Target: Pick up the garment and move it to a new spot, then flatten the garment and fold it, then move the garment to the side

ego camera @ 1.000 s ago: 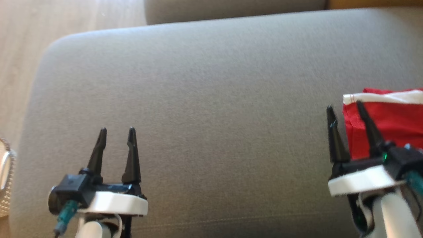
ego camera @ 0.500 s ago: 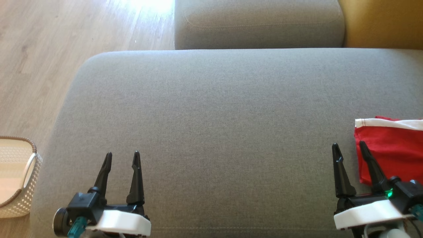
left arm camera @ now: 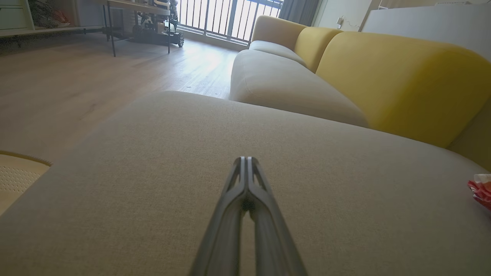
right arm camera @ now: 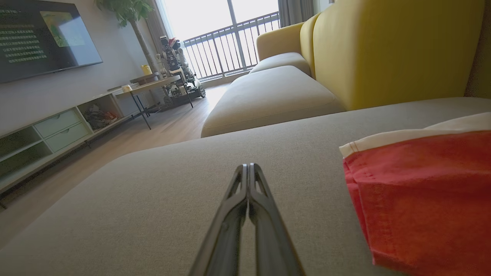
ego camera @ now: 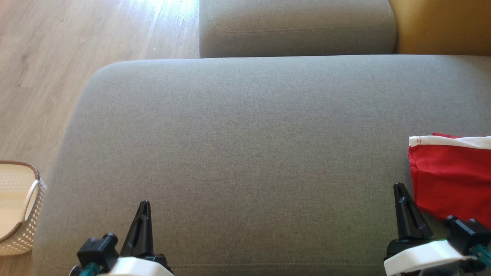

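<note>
The folded red garment (ego camera: pixel 450 176) with a white band along its far edge lies at the right edge of the grey sofa cushion (ego camera: pixel 245 145). It also shows large at the right of the right wrist view as the garment (right arm camera: pixel 422 191), and as a small red corner (left arm camera: pixel 479 189) in the left wrist view. My right gripper (ego camera: pixel 401 189) is shut and empty, just left of the garment's near corner. My left gripper (ego camera: pixel 144 205) is shut and empty over bare cushion at the lower left. In both wrist views the fingertips meet, left gripper (left arm camera: pixel 245 159), right gripper (right arm camera: pixel 245 165).
A white woven basket (ego camera: pixel 17 207) stands on the wooden floor (ego camera: pixel 46 57) left of the cushion. A second grey seat cushion (ego camera: pixel 295 27) lies beyond, with the yellow backrest (ego camera: pixel 441 27) at the far right. A TV console (right arm camera: pixel 57 130) lines the left wall.
Both grippers have gone from open to shut and drawn back toward the bottom edge. The camera moved between the frames, shifting the whole picture.
</note>
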Controlling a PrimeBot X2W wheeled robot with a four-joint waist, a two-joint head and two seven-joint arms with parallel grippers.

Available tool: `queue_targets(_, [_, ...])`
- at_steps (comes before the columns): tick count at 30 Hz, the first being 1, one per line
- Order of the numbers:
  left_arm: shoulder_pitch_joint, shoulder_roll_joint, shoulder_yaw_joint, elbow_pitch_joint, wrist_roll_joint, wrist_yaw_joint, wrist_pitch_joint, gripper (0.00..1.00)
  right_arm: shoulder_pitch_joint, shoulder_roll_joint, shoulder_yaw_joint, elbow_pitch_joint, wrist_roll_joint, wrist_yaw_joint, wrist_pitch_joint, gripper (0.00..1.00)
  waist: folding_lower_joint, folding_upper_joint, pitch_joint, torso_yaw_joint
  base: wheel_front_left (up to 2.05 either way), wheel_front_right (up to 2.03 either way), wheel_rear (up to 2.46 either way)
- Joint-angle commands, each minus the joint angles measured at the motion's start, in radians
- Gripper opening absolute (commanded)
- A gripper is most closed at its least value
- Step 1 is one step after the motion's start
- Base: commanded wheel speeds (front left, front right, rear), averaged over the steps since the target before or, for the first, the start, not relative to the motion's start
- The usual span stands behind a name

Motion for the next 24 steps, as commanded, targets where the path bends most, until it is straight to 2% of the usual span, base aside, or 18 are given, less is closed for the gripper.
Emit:
queue_targets(1, [-0.046,0.008,0.011,-0.029,-0.025,-0.010,0.003,0.00,-0.033,-0.009,-0.001,-0.028,0.028,0.000,0.008,0.00,0.0000,0.0000,0.000,-0.001,0.00,0.00,0.00])
queue_targets(24, [-0.097,0.023,0.045,0.015,-0.307,-0.046,0.055,0.00,-0.076,-0.019,0.001,0.007,0.297,0.000,0.066,0.00,0.0000,0.0000,0.005,-0.024,0.00,0.00,0.00])
